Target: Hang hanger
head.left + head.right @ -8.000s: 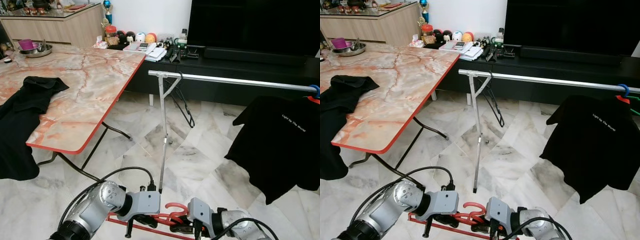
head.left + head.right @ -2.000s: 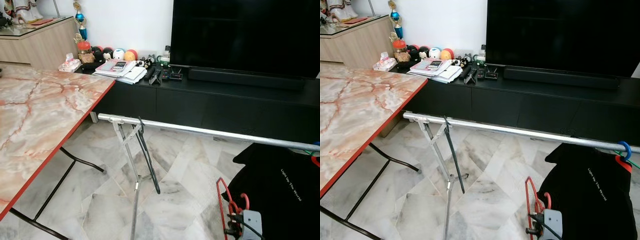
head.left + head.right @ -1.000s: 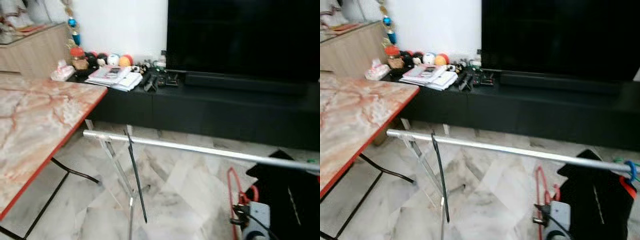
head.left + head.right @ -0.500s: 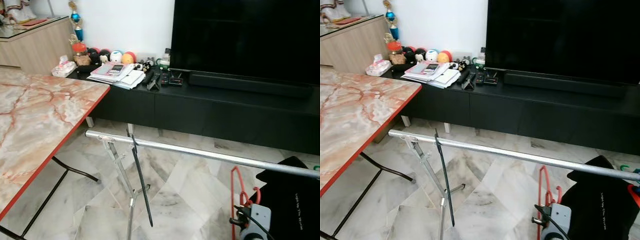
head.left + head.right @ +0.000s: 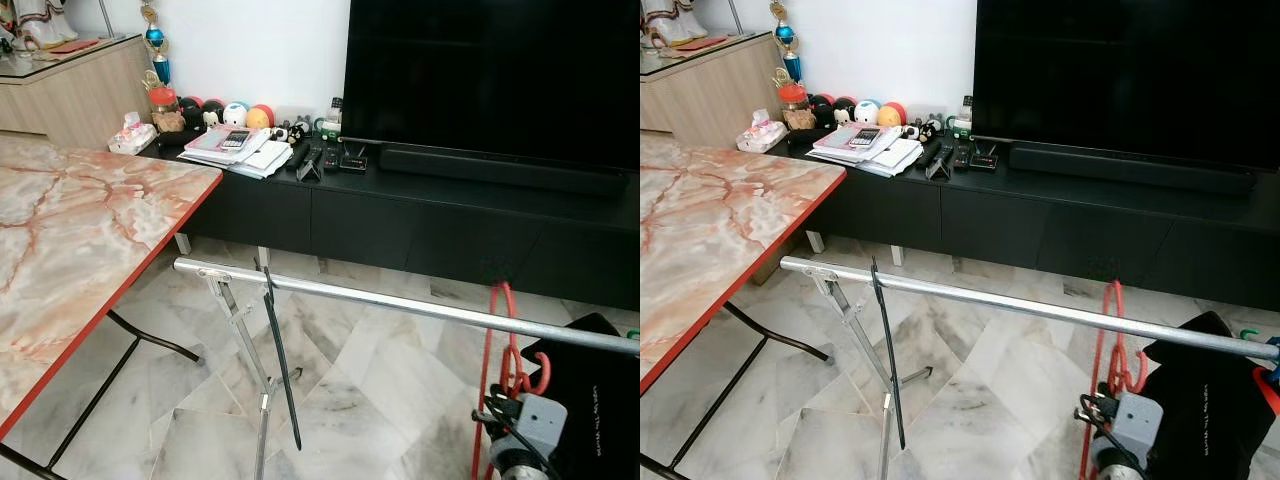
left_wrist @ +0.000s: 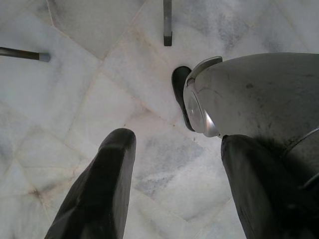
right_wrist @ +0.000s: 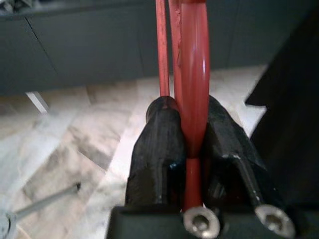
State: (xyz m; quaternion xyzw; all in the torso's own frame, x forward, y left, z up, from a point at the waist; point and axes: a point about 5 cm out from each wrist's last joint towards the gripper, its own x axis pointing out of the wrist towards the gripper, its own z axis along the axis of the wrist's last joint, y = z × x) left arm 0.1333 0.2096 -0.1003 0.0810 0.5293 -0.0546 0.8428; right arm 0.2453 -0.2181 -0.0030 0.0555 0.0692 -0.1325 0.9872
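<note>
A red hanger (image 5: pixel 489 360) stands upright at the lower right, and my right gripper (image 5: pixel 512 412) is shut on it near its hook. The right wrist view shows the black fingers (image 7: pixel 159 144) clamped on the red hanger's bar (image 7: pixel 193 89). The hanger's top reaches across the silver rail (image 5: pixel 400 303) in the picture; I cannot tell whether they touch. A black T-shirt (image 5: pixel 600 400) hangs at the rail's right end, and a black hanger (image 5: pixel 281 370) near its left end. My left gripper (image 6: pixel 177 142) hangs open over the marble floor.
A marble table (image 5: pixel 90 230) with a red edge stands on the left. Behind the rail are a black TV console (image 5: pixel 450 215) and a large TV (image 5: pixel 490 80). The rack's folding leg (image 5: pixel 243 335) stands under the rail's left end.
My right gripper has lifted the red hanger, so its top now rises above the rail instead of below it. The view has shifted slightly.
</note>
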